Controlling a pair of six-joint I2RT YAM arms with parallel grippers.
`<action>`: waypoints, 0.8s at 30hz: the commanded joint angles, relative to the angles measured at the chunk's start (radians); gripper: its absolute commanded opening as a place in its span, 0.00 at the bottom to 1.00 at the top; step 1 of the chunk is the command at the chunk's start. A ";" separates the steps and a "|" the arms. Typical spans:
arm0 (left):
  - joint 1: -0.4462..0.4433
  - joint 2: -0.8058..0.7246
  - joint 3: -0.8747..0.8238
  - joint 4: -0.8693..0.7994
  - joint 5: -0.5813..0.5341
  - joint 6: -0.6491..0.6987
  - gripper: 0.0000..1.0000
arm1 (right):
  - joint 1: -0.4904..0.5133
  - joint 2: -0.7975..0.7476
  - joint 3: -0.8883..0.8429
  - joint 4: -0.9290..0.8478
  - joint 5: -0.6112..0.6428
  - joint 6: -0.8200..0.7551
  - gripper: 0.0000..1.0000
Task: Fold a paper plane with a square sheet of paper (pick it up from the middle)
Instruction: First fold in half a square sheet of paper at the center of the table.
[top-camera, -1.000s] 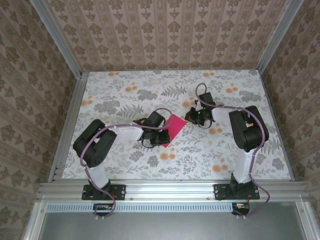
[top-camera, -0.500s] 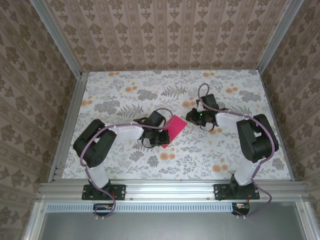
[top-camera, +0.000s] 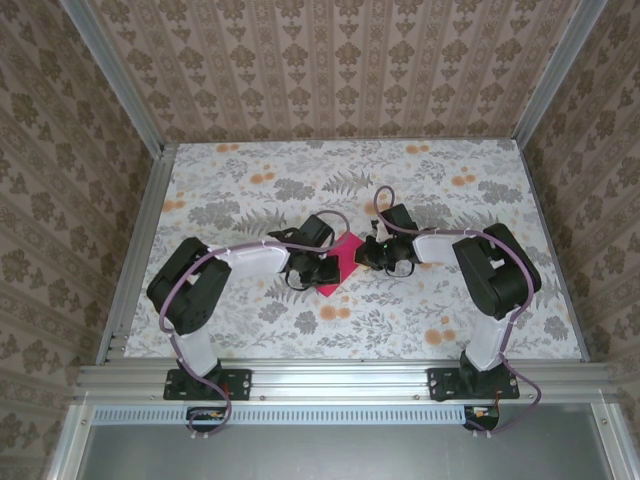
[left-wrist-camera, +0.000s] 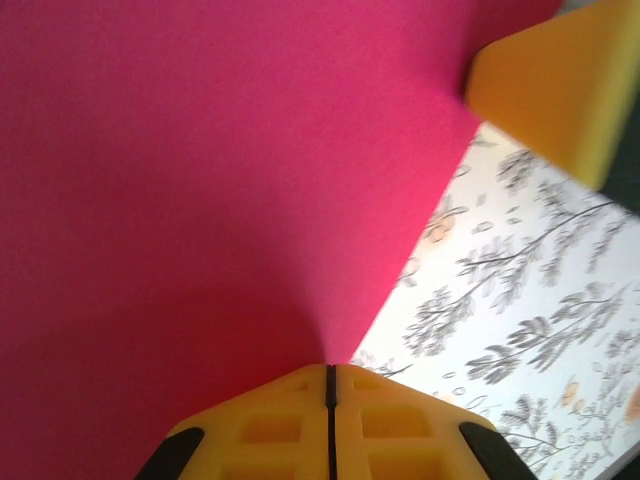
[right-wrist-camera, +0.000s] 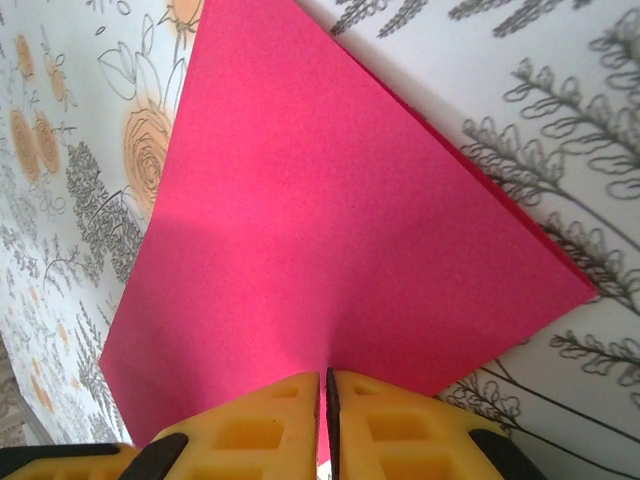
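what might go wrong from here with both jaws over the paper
The left jaws are shut and the right jaws part open over the thin paper; pulling at it may tear it. The left jaws are only near its edge, so a pinch there might slip. The two also sit close together and may collide.

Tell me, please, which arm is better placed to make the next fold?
Probably the right arm: its jaws are over the paper near its edge, the rest spread ahead, while the left arm is over the opposite side.
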 joint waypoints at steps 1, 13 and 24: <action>-0.005 0.016 0.055 -0.014 -0.001 0.038 0.10 | -0.003 0.028 0.020 -0.091 0.072 -0.018 0.14; -0.005 0.149 0.140 -0.027 0.045 0.043 0.11 | -0.003 0.051 0.036 -0.103 0.075 -0.013 0.14; -0.005 0.125 0.019 -0.014 0.076 0.039 0.11 | -0.003 0.077 0.052 -0.133 0.095 -0.021 0.14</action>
